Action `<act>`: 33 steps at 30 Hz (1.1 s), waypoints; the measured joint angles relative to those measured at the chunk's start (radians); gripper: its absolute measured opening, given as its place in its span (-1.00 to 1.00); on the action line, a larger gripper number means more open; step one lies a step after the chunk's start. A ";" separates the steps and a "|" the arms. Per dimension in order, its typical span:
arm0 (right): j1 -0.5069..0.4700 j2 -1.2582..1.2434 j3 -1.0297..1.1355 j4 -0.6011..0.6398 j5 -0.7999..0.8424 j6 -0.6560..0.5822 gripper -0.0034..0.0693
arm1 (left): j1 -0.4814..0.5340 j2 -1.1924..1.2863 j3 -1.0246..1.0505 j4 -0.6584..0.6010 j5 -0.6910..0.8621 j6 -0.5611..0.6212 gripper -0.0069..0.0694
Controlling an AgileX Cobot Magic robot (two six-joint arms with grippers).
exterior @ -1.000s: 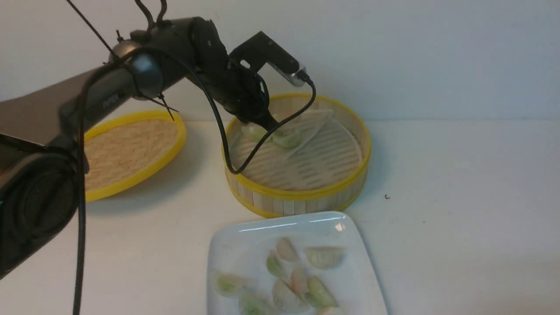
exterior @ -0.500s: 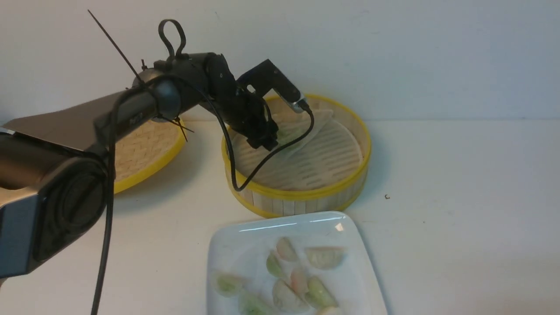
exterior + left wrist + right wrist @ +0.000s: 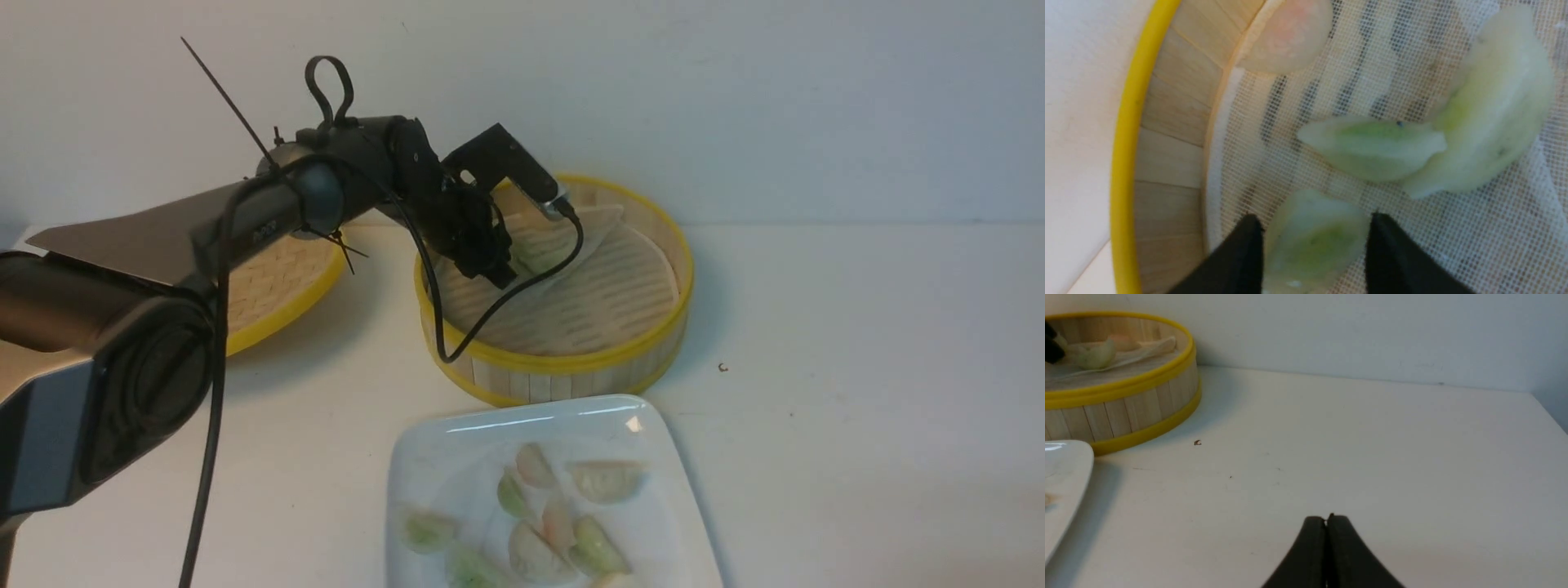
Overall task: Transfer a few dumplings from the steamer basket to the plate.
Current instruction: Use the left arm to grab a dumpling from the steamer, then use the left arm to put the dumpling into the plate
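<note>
Dumpling, green, far left in basket: my left pincer straddles it, grip uncertain; close gently, lift straight off liner, clear neighbour, carry to near plate.

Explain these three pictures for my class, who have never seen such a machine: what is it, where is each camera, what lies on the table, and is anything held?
This is a robot with two arms, each ending in a two-fingered gripper. The front view looks forward from between the arms; the other two pictures come from a camera on each wrist. On the white table stand a bamboo steamer basket, a flat woven lid and a white plate carrying several dumplings. The left gripper reaches into the basket, its fingers either side of a green dumpling; whether they already pinch it is unclear. The right gripper is shut, holds nothing and hangs above the table.
</note>
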State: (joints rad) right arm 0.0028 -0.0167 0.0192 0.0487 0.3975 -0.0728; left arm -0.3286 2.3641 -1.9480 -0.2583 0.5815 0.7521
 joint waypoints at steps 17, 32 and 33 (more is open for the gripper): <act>0.000 0.000 0.000 0.000 0.000 0.000 -0.94 | -0.006 -0.103 -0.117 -0.004 0.258 -0.095 -0.83; 0.000 0.000 0.000 0.000 0.000 -0.001 -0.94 | -0.006 -0.043 -0.118 0.010 0.276 -0.087 0.06; 0.000 0.000 0.000 0.000 0.000 -0.001 -0.94 | -0.007 -0.035 -0.118 0.017 0.274 -0.086 0.19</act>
State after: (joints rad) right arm 0.0028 -0.0167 0.0192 0.0487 0.3975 -0.0740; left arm -0.3356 2.3293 -2.0662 -0.2414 0.8557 0.6657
